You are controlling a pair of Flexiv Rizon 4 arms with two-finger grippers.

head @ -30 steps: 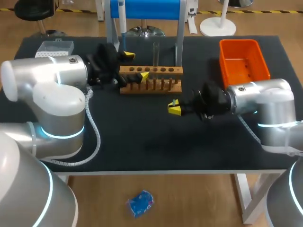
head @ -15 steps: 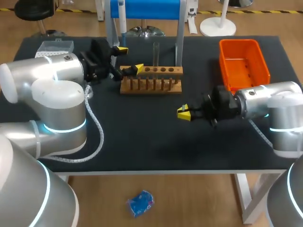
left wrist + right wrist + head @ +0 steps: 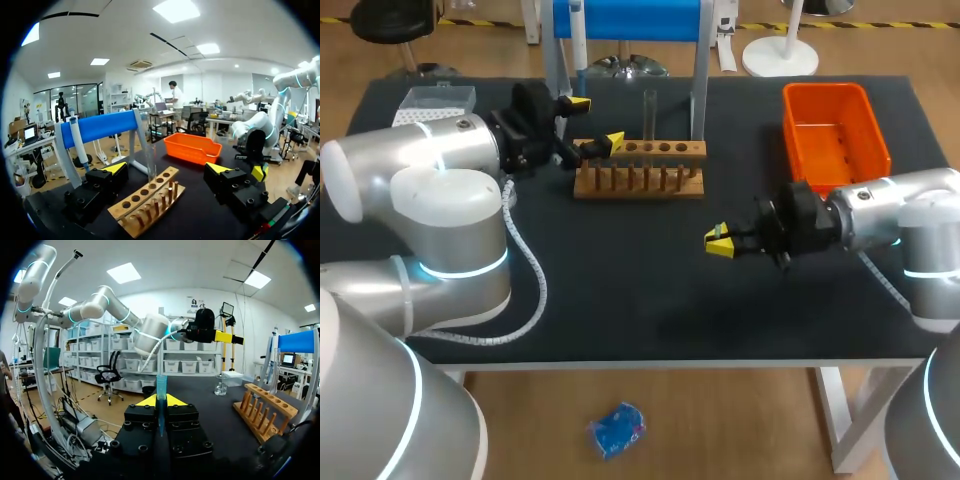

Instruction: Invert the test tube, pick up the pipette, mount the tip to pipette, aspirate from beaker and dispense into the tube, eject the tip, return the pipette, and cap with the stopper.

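A wooden rack (image 3: 640, 168) stands at the table's back middle with a glass test tube (image 3: 650, 112) upright in it. My left gripper (image 3: 595, 123) hovers open at the rack's left end. In the left wrist view the rack (image 3: 150, 197) and tube (image 3: 150, 167) lie between the open fingers (image 3: 116, 167). A white pipette (image 3: 578, 45) hangs on the blue-barred stand (image 3: 625, 15). My right gripper (image 3: 720, 241) is low over the table, right of middle, shut on a slim blue tapered tip (image 3: 161, 395) that stands upright between its fingertips.
An orange bin (image 3: 835, 125) sits at the back right. A clear tip box (image 3: 435, 100) sits at the back left. A small glass beaker (image 3: 220, 385) stands beyond the rack (image 3: 262, 407) in the right wrist view.
My right gripper has drawn back to the right and nearer the front edge, away from the rack. My left gripper has shifted slightly back.
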